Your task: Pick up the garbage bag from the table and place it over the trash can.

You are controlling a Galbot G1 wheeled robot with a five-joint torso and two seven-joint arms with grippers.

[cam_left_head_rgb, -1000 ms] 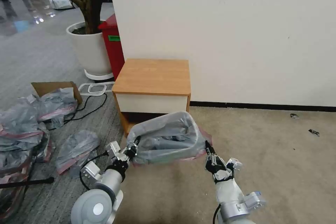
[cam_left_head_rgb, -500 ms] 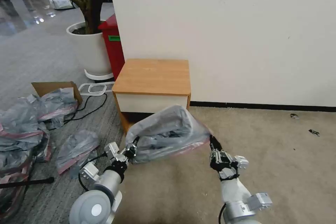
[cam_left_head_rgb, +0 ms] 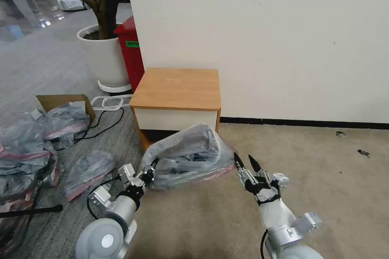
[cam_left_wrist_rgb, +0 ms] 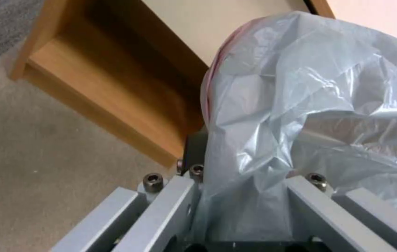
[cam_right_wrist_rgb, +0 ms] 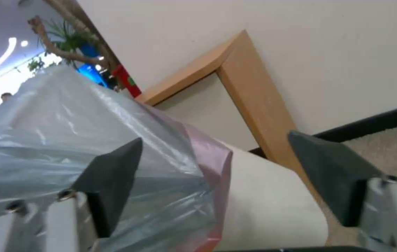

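Note:
The garbage bag (cam_left_head_rgb: 188, 156), grey and crinkly with a pink-red band, lies draped over the trash can on the carpet just in front of the table (cam_left_head_rgb: 176, 87). In the right wrist view a bare cream wall of the trash can (cam_right_wrist_rgb: 273, 199) shows below the bag's pink rim (cam_right_wrist_rgb: 207, 164). My left gripper (cam_left_head_rgb: 150, 174) is shut on the bag's left edge, and the film bunches between its fingers in the left wrist view (cam_left_wrist_rgb: 242, 210). My right gripper (cam_left_head_rgb: 245, 162) stands open just off the bag's right edge, holding nothing.
A heap of similar grey bags (cam_left_head_rgb: 24, 149) and a cardboard box (cam_left_head_rgb: 60, 101) lie on the floor at the left, with cables (cam_left_head_rgb: 105, 117) beside them. A red bin (cam_left_head_rgb: 131, 52) and a white plant pot (cam_left_head_rgb: 103, 56) stand behind the table. Open carpet lies to the right.
My right gripper has opened and let go of the bag's right edge, drawing slightly back. The bag still lies over the can. The left gripper keeps its hold.

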